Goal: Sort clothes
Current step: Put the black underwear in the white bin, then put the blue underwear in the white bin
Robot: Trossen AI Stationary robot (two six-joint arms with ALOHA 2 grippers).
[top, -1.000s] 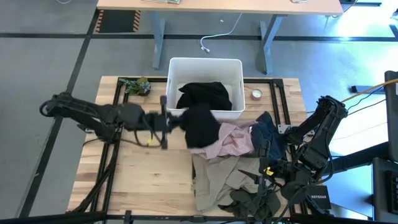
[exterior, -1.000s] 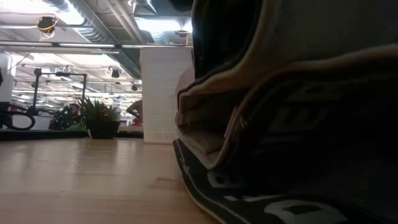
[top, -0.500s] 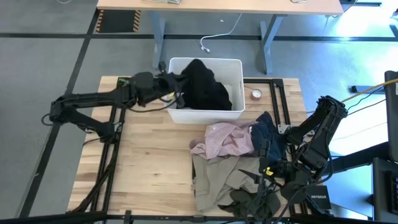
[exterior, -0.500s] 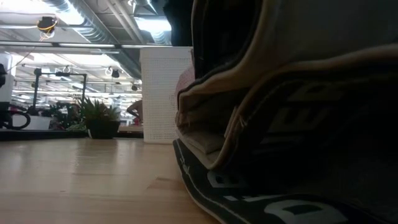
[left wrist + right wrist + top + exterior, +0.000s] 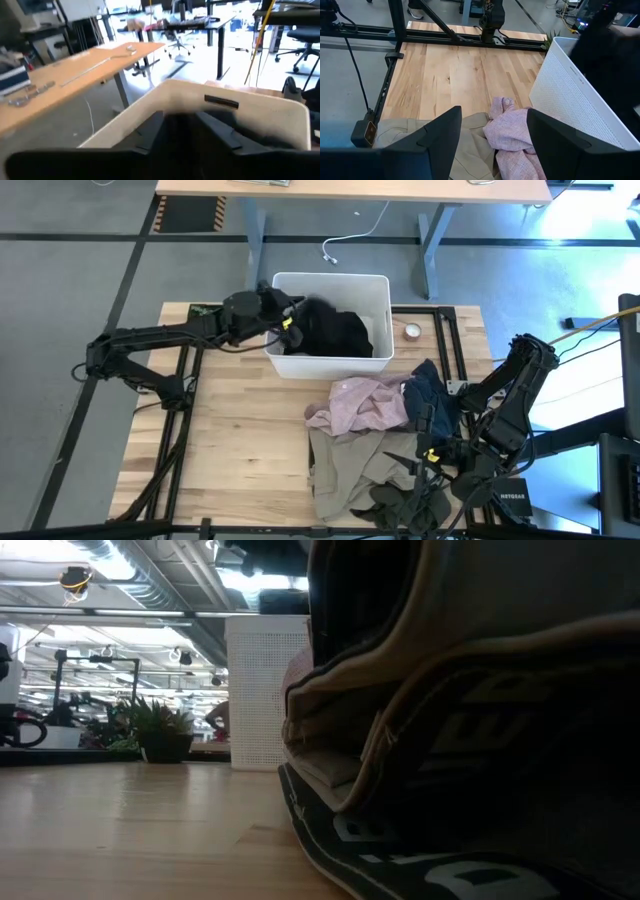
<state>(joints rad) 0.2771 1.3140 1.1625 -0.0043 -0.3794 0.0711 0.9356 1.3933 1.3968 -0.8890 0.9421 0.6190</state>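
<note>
While the black garment (image 5: 330, 330) lies bunched in the white bin (image 5: 378, 285), showing no clear long axis, my left gripper (image 5: 290, 315) hovers over the bin's left rim.
Its fingers are parted slightly; whether they are opening I cannot tell. My right gripper (image 5: 492, 150) waits open over pink (image 5: 365, 402) and khaki (image 5: 345, 465) clothes.

Bin (image 5: 380, 290): white, finely perforated walls. Garment (image 5: 335, 330) inside it: black. Pile on pale wood table (image 5: 240, 450): pink garment (image 5: 365, 402), navy garment (image 5: 432, 385), beige khaki garment (image 5: 350, 465), dark olive garment (image 5: 400, 502). Green mottled lump (image 5: 222, 317) at table's far edge.
</note>
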